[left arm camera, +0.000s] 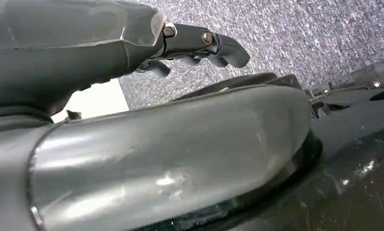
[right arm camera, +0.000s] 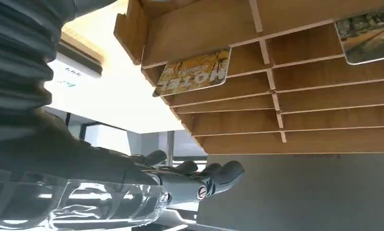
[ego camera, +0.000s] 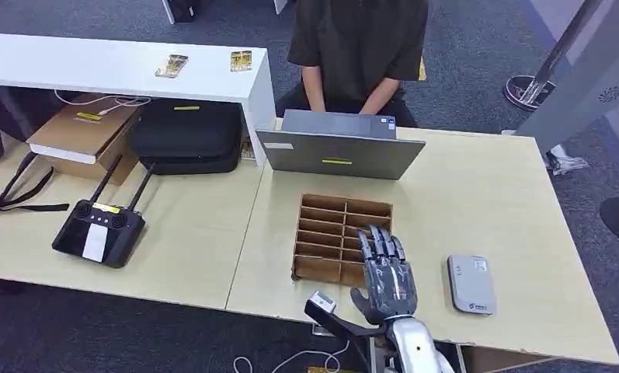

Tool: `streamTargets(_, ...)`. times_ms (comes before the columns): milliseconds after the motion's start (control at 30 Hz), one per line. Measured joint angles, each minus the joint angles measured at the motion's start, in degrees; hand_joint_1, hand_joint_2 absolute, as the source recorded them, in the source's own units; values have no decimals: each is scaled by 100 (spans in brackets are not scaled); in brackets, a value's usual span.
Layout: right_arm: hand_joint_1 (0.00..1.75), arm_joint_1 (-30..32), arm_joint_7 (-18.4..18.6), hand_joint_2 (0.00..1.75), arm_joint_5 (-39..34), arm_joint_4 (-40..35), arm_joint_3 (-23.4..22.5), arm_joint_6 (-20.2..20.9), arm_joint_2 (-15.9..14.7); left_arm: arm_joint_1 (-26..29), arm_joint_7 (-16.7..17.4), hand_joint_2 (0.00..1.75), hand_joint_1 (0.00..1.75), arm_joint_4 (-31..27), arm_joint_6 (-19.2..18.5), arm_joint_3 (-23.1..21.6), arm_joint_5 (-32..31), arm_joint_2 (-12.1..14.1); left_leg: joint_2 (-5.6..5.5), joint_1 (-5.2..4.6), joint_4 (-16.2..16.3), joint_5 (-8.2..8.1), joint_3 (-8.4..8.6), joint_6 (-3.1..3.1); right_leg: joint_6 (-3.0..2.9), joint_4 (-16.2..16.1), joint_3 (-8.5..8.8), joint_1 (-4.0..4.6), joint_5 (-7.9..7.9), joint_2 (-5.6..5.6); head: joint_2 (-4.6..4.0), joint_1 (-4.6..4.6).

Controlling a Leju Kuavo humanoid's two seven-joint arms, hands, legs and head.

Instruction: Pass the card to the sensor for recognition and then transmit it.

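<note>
The right hand (ego camera: 384,272) hovers over the near right corner of the wooden slotted rack (ego camera: 325,225), its fingers (ego camera: 380,245) extended and slightly apart, holding nothing. In the right wrist view a yellow-printed card (right arm camera: 194,72) stands in one slot near the rack's end, and a second card (right arm camera: 368,33) stands in another slot further along. The grey card reader (ego camera: 471,284) lies on the table (ego camera: 485,194) just beside the hand, on its right. The left hand (left arm camera: 199,45) hangs over carpet, fingers extended, apparently empty. Risks: thick fingers may jam against the thin dividers or shove the light rack toward the laptop (ego camera: 341,151); a shallow pinch could drop the card short of the reader.
</note>
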Motion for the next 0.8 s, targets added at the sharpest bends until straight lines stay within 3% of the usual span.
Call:
streamTargets(467, 0, 20, -77, 175, 87, 39, -116, -79, 120, -5, 37, 0, 0, 0, -48, -7, -96, -2, 0, 0, 0, 0, 1, 0, 0, 0, 0, 0, 0, 0, 0, 0)
streamTargets(500, 12, 25, -76, 175, 96, 39, -133, -79, 129, -5, 39, 0, 0, 0, -48, -9, -99, -2, 0, 0, 0, 0, 1, 0, 0, 0, 0, 0, 0, 0, 0, 0)
streamTargets(533, 12, 30, -79, 175, 98, 39, -144, -79, 138, -5, 42, 0, 0, 0, -48, -9, -101, -2, 0, 0, 0, 0, 1, 0, 0, 0, 0, 0, 0, 0, 0, -2)
streamTargets(567, 68, 37, -79, 175, 101, 37, -155, -79, 142, -5, 42, 0, 0, 0, -48, -9, -105, -2, 0, 0, 0, 0, 1, 0, 0, 0, 0, 0, 0, 0, 0, 0)
streamTargets(633, 52, 50, -85, 175, 116, 33, -175, -79, 142, -5, 42, 0, 0, 0, -48, -13, -118, -2, 0, 0, 0, 0, 1, 0, 0, 0, 0, 0, 0, 0, 0, 0)
streamTargets(667, 0, 55, -87, 175, 118, 31, -184, -79, 144, -5, 42, 0, 0, 0, -48, -15, -125, -2, 0, 0, 0, 0, 0, 0, 0, 0, 0, 0, 0, 0, 0, 0)
streamTargets(800, 0, 81, -101, 175, 133, 28, -216, -76, 144, -6, 44, 0, 0, 0, -48, -24, -162, -2, 0, 0, 0, 0, 1, 0, 0, 0, 0, 0, 0, 0, 0, 0)
